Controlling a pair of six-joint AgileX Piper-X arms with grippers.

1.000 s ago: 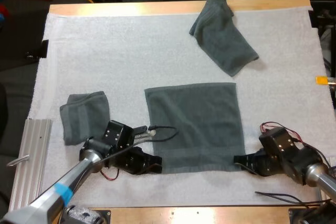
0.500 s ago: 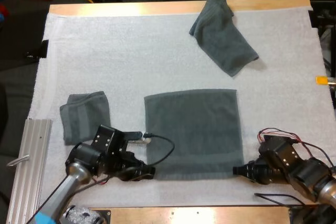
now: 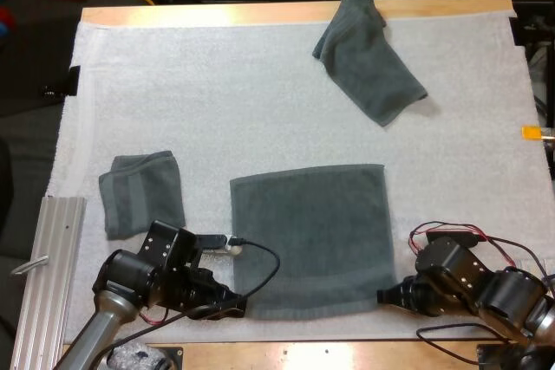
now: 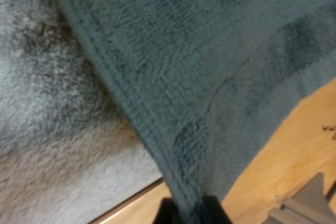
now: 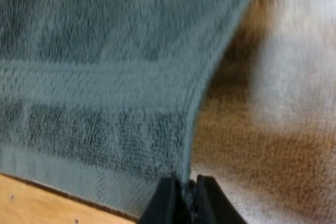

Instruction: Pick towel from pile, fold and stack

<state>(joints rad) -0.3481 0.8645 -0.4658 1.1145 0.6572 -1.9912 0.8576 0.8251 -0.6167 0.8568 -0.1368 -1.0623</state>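
Pinching the near corners of the spread towel (image 3: 308,231), left hand (image 3: 236,305) and right hand (image 3: 386,295) clamp its hem, arms low over the bench (image 3: 217,13).

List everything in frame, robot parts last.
spread towel: 1, dark grey-green, near edge lifted off the mat, near centre
folded towel: 1, dark grey-green, on the mat, left of the spread towel
crumpled towel: 1, dark grey-green, far side of the mat, right of centre
mat: 1, white, covering the table
table: 1, wooden, bare strip at the far edge
ribbed metal plate: 1, silver, beside the mat's near left edge
left gripper: 1, black, jaws shut on the spread towel's near left corner
right gripper: 1, black, jaws shut on its near right corner
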